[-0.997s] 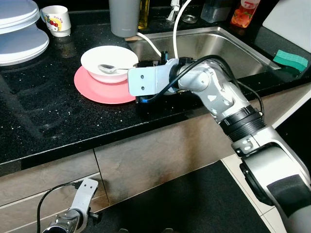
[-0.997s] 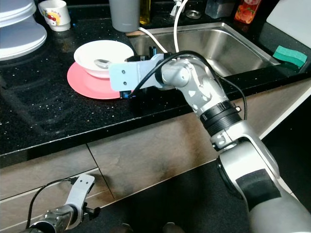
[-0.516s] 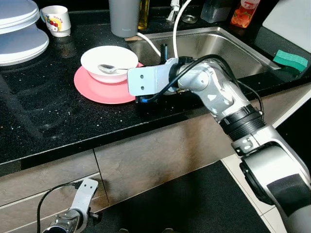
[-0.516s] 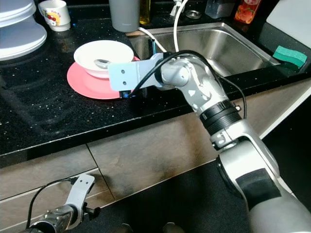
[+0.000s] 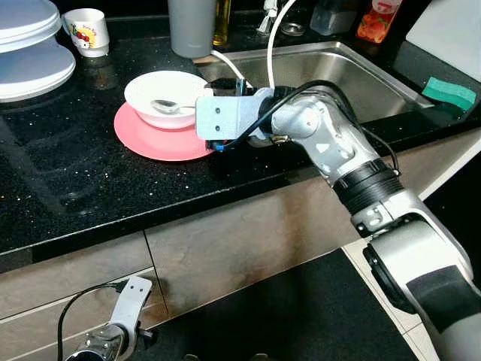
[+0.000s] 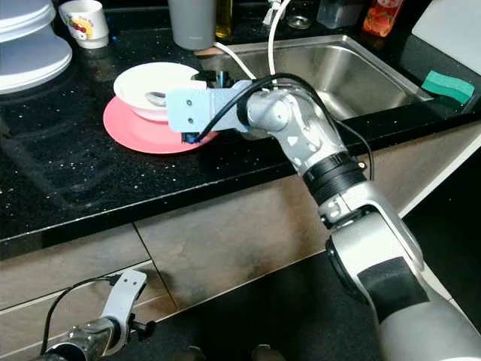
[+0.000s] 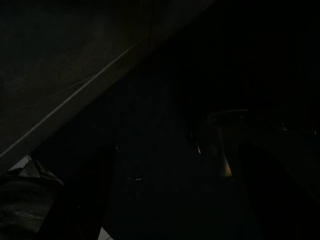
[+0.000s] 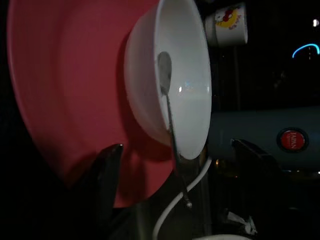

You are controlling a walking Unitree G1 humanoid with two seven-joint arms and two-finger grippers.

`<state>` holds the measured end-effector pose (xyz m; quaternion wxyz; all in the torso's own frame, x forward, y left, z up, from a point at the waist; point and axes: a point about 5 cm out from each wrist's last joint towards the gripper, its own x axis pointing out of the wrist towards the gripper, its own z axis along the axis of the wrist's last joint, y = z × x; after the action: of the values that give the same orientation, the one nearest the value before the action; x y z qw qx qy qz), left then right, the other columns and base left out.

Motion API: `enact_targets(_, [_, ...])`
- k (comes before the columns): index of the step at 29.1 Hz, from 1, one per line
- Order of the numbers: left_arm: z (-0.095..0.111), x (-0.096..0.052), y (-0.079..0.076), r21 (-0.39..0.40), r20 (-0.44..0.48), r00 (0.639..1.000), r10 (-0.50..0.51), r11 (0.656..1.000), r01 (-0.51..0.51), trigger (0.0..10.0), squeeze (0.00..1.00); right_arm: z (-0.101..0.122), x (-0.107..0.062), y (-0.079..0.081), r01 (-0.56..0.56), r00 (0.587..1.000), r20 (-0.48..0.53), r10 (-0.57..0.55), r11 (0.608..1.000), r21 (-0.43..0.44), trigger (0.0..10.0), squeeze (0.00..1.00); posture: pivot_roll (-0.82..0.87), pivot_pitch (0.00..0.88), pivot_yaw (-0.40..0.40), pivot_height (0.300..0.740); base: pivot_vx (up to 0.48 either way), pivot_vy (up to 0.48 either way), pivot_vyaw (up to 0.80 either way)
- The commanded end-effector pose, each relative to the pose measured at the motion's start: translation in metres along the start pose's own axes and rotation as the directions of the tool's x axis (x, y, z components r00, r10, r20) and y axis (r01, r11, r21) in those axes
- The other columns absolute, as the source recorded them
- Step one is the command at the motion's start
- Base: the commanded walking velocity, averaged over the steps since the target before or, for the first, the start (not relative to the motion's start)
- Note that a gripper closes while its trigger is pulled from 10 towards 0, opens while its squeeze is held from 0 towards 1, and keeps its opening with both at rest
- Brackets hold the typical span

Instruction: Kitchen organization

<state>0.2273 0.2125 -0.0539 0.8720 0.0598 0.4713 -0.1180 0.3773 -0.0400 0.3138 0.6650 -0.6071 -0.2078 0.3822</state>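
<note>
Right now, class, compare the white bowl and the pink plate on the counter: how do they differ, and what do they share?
The white bowl is deep and holds a spoon; the pink plate is flat and wider. The bowl sits on top, the plate lies beneath it on the black counter. Both are round and upright, in front of the right claw.

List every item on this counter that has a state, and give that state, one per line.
White bowl: upright on the pink plate, holding the spoon.
Spoon: lying in the bowl, handle over the rim.
Pink plate: flat on the black counter, under the bowl.
Cartoon mug: upright.
Right gripper: open, fingers either side of the spoon handle.
Left gripper: hanging idle.
</note>
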Motion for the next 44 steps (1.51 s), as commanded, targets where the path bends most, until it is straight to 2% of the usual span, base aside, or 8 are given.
enact_targets(1, [-0.007,0.001,-0.005,-0.009,-0.018,1.0,-0.01,1.0,0.01,10.0,0.0,-0.002,0.0,-0.002,-0.011,1.0,-0.025,0.01,0.999,-0.04,10.0,0.0,-0.01,0.168,-0.097,0.74,0.0,0.0,0.0])
enact_targets(4, [-0.007,0.001,-0.005,-0.009,-0.017,1.0,-0.01,1.0,0.009,10.0,0.0,-0.004,0.0,-0.002,-0.028,0.999,-0.035,0.026,0.999,-0.047,10.0,0.0,-0.01,0.169,-0.097,0.74,0.0,0.0,0.0])
enact_targets(5, [-0.007,0.001,-0.005,-0.009,-0.017,1.0,-0.01,1.0,0.009,10.0,0.0,-0.003,-0.001,-0.002,-0.03,0.999,-0.034,0.029,0.998,-0.048,9.0,0.0,-0.01,0.169,-0.097,0.74,0.0,0.0,0.0])
enact_targets(6, [-0.007,0.001,-0.005,-0.009,-0.017,1.0,-0.01,1.0,0.009,10.0,0.0,-0.003,-0.001,-0.002,-0.03,0.999,-0.034,0.029,0.998,-0.048,9.0,0.0,-0.01,0.169,-0.097,0.74,0.0,0.0,0.0])
enact_targets(7, [-0.007,0.001,-0.005,-0.008,-0.017,1.0,-0.01,1.0,0.01,10.0,0.0,-0.003,0.0,-0.002,-0.032,0.999,-0.033,0.03,0.998,-0.05,0.0,0.0,-0.01,0.169,-0.097,0.74,0.0,0.0,0.0])
enact_targets(35, [-0.006,0.001,-0.005,-0.008,-0.015,1.0,-0.007,1.0,0.006,10.0,0.0,0.003,-0.002,-0.012,0.014,1.0,0.02,-0.013,0.997,-0.076,0.0,0.0,-0.01,0.167,-0.096,0.74,0.0,0.0,0.0])
enact_targets(41, [-0.006,0.001,-0.005,-0.007,-0.016,1.0,-0.006,1.0,0.006,10.0,0.0,0.009,-0.006,-0.023,0.071,0.995,0.07,-0.067,0.996,-0.059,0.0,0.0,-0.01,0.163,-0.093,0.74,0.0,0.0,0.0])
enact_targets(44, [-0.006,0.001,-0.005,-0.005,-0.018,1.0,-0.007,1.0,0.007,10.0,0.0,0.014,-0.012,-0.034,0.11,0.988,0.11,-0.105,0.993,-0.04,0.0,0.0,-0.01,0.157,-0.09,0.74,0.0,0.0,0.0])
